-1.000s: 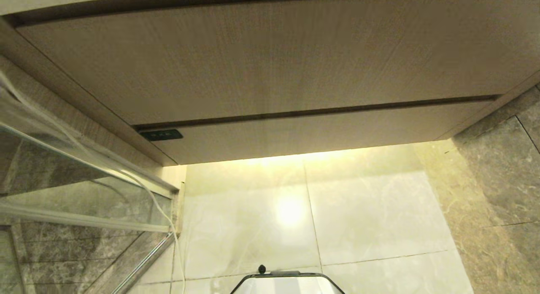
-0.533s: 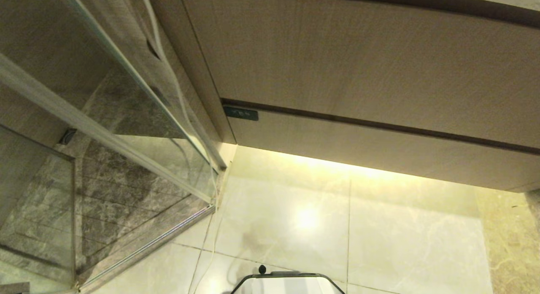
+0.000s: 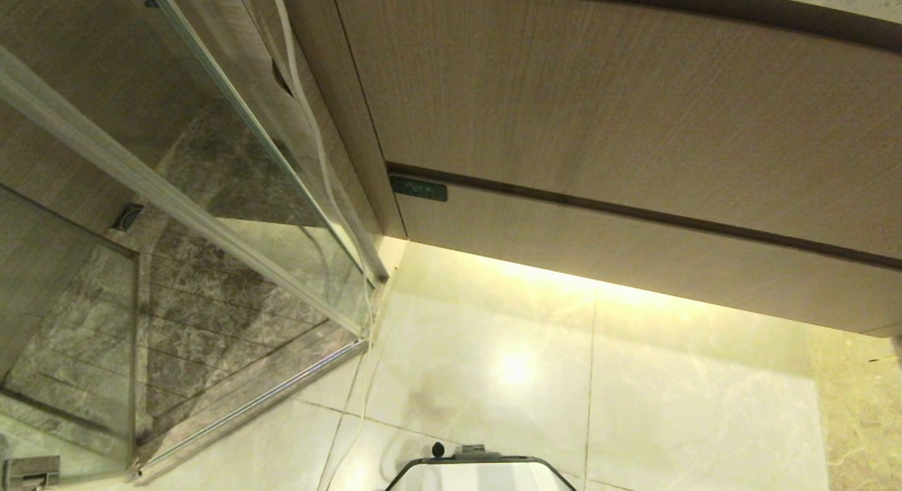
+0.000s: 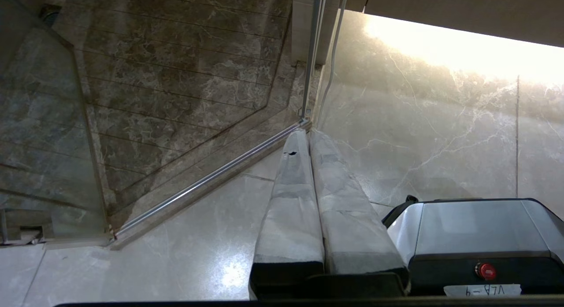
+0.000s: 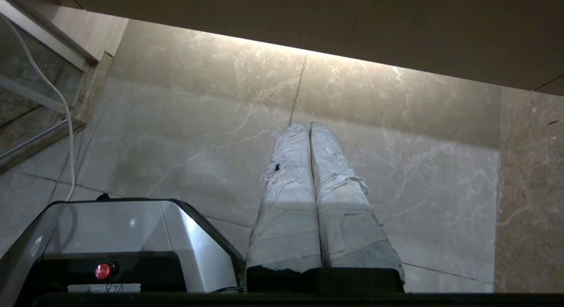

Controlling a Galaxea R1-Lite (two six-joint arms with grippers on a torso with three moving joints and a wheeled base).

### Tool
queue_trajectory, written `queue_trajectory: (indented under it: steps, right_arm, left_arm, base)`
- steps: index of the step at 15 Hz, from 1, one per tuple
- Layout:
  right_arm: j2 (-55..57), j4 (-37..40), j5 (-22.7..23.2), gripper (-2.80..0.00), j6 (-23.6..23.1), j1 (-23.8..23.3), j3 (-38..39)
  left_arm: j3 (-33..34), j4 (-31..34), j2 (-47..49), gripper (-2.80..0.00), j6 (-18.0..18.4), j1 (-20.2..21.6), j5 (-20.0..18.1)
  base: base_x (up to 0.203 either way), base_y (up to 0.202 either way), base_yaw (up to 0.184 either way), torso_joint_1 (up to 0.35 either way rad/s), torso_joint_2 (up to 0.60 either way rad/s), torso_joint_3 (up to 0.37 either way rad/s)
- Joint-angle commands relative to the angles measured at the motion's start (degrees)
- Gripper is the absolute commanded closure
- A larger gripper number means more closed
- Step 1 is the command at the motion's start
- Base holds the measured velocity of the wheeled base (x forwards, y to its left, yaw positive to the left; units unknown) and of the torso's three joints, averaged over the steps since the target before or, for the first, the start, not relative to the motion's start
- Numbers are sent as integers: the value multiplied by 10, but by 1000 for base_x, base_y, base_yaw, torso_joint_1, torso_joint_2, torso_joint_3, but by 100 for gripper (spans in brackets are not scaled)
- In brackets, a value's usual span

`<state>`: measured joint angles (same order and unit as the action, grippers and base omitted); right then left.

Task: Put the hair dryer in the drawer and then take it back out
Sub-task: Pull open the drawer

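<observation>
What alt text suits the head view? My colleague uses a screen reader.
A closed wood-grain drawer with a small dark label plate sits under a taller panel, above glossy floor tiles. A glass shower screen stands left.

Left pincer (image 4: 309,135): taped fingers pressed together, hanging over pale glossy marble floor tiles (image 3: 493,378). Beyond its tips, a clear glass shower screen with metal bottom rail (image 4: 207,179) and a thin white cord (image 3: 317,146) bar the way.
Right pincer (image 5: 308,128): fingers together, open tile ahead. Further ahead, the shut beige wood-grain drawer front with dark label plate (image 3: 634,255), flush, handle-less.
Silver robot base (image 3: 479,473) sits between both.
</observation>
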<state>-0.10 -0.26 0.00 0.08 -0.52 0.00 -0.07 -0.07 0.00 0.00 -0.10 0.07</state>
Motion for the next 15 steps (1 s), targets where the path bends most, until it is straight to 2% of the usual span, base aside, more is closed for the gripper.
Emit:
queue_trajectory:
  steps: [1,7,8,9,11,15]
  right_arm:
    - [0,-1,-3,0,6,0,0]
    - [1,-4,-2,0,9,0,-3]
    - [8,6,1,0,10,0,-25]
    - [22,26,6,0,11,0,-67]
    - [82,86,25,0,22,0,-214]
    - [271,267,109,0,40,1,-524]
  left_arm:
    - [0,0,1,0,0,0,0]
    - [0,0,1,0,0,0,0]
    - [0,0,1,0,0,0,0]
    - [0,0,1,0,0,0,0]
    - [0,0,1,0,0,0,0]
    - [0,0,1,0,0,0,0]
  base:
    - [0,0,0,0,0,0]
    - [0,0,0,0,0,0]
    - [0,0,0,0,0,0]
    - [0,0,0,0,0,0]
    - [0,0,0,0,0,0]
    - [0,0,0,0,0,0]
